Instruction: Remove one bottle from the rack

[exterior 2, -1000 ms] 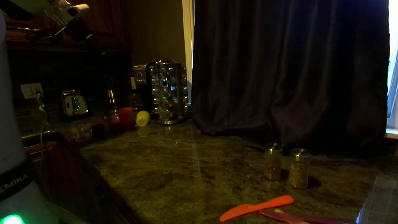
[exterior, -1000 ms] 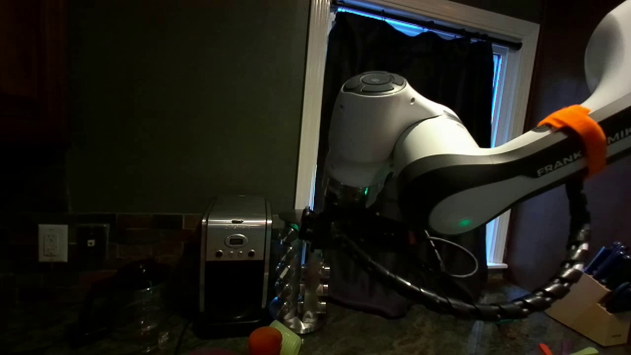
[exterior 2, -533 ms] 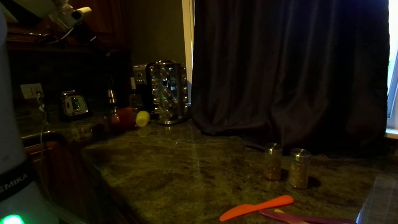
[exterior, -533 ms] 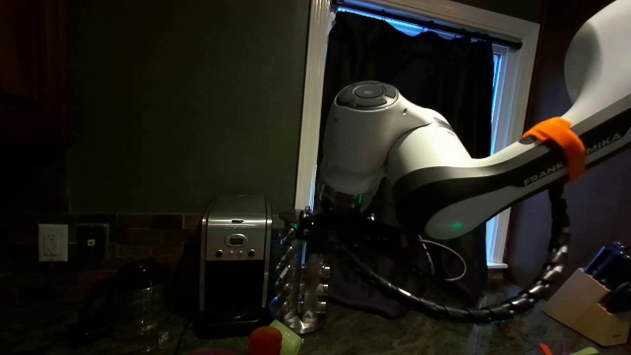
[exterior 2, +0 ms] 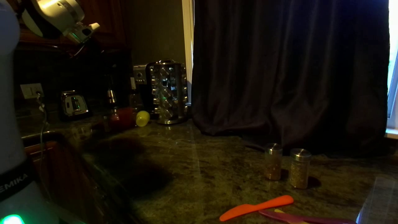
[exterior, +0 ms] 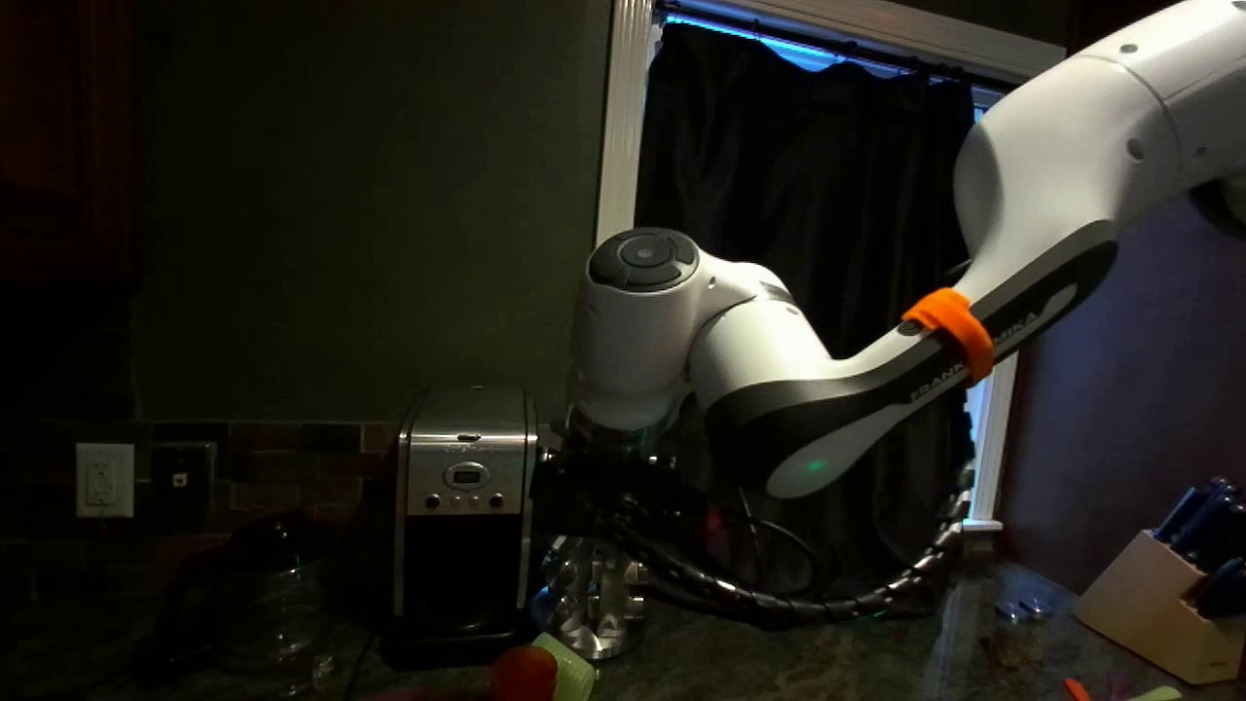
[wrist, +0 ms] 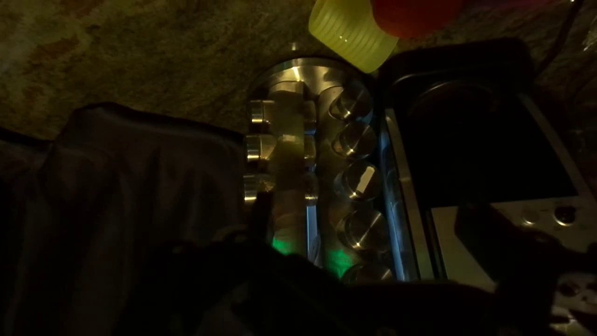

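The rack is an upright silver stand with a round base, holding rows of silver-capped bottles. It shows in both exterior views (exterior: 596,638) (exterior 2: 168,122) and in the middle of the wrist view (wrist: 308,70). The bottles lie sideways in the columns with their caps outward; one cap (wrist: 366,228) faces up in the wrist view. My gripper (wrist: 367,210) is dark and open, its fingers wide apart. One finger overlaps the rack's left column, the other the steel coffee maker. Nothing shows between them as held. In an exterior view the gripper hides the rack's upper part.
The coffee maker (exterior: 467,516) stands close beside the rack. A yellow-green cup (wrist: 354,37) and a red cup (wrist: 415,14) lie at its base. The dark curtain (wrist: 154,177) hangs on the other side. Two capped jars (exterior 2: 300,168) and plastic knives (exterior 2: 256,207) are on the counter.
In an exterior view the arm has moved left and down, and the gripper now covers the upper rack. The rack and the counter objects have not moved.
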